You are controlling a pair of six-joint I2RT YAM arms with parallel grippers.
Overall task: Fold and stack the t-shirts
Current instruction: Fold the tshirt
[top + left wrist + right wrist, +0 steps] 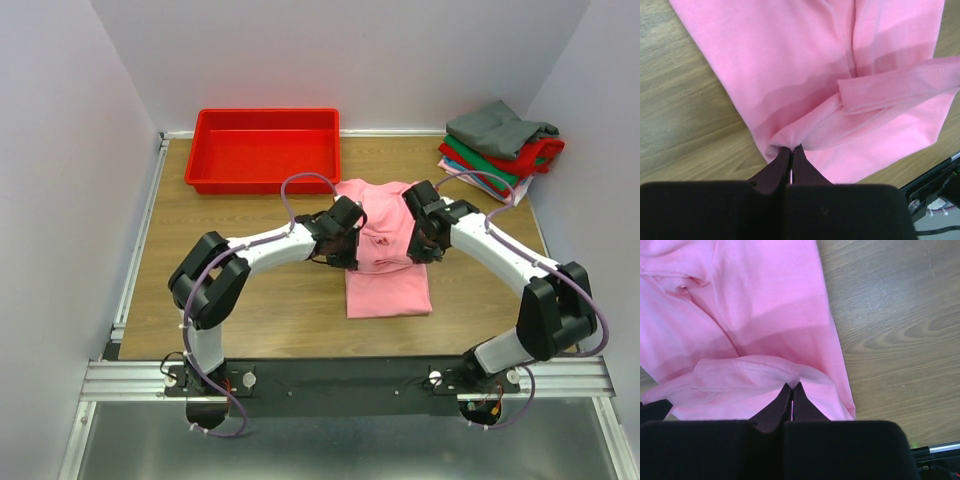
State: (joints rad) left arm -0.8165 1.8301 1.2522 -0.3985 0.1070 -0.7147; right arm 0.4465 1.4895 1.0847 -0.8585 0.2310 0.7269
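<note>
Same build on both: the left arm [265, 248] and right arm [500, 252] have white tube links, chunky black joint housings and a purple cable [308, 175] looping alongside. The matte black fingers [777, 167] taper to thin tips.

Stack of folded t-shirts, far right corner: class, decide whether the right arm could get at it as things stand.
Probably not right now: the right tool is shut on the pink t-shirt, so it is occupied. The route itself looks free: only wooden table lies before the stack of folded t-shirts.
</note>
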